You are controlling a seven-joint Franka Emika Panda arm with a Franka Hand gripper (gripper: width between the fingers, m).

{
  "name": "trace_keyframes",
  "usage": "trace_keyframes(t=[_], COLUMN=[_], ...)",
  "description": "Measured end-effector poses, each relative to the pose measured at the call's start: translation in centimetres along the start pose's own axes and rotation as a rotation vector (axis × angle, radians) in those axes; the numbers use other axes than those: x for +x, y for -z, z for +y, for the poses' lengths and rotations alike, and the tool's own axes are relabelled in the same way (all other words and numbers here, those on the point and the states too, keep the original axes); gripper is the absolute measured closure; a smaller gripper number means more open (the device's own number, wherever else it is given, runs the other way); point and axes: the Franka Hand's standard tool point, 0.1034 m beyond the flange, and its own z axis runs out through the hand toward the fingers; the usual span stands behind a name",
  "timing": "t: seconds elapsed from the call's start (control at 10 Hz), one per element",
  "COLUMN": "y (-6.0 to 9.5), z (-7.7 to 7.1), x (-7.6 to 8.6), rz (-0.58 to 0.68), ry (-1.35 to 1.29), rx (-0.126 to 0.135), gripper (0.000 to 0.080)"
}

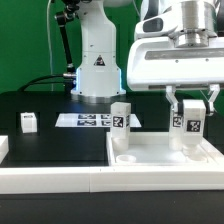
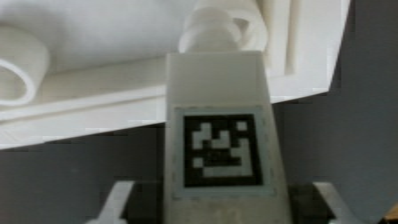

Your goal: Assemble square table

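The square table's white slab [image 1: 150, 158] lies at the exterior view's right, with one tagged leg [image 1: 121, 117] standing upright at its far left corner. My gripper [image 1: 190, 108] hangs over the slab's near right corner, shut on a second tagged leg [image 1: 189, 128] held upright, its lower end at the slab. In the wrist view this leg [image 2: 217, 100] runs between my fingers [image 2: 119, 200], its far tip against the slab's rim [image 2: 107, 95]. A round socket [image 2: 18, 62] shows at the edge. A third leg [image 1: 28, 122] stands alone at the exterior view's left.
The marker board [image 1: 85, 120] lies flat in front of the robot base [image 1: 97, 70]. A long white bar [image 1: 50, 181] runs along the front edge. Another white part [image 1: 3, 148] pokes in at the left edge.
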Motion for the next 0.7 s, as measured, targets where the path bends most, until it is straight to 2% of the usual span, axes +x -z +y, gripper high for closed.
trace_keyframes(t=[0.1, 0.7], y=[-0.01, -0.17], z=[-0.38, -0.13], x=[-0.1, 0.11], rz=[-0.003, 0.03], ry=[0.008, 0.028], rx=[0.002, 0.002], gripper=[0.0509, 0.0509])
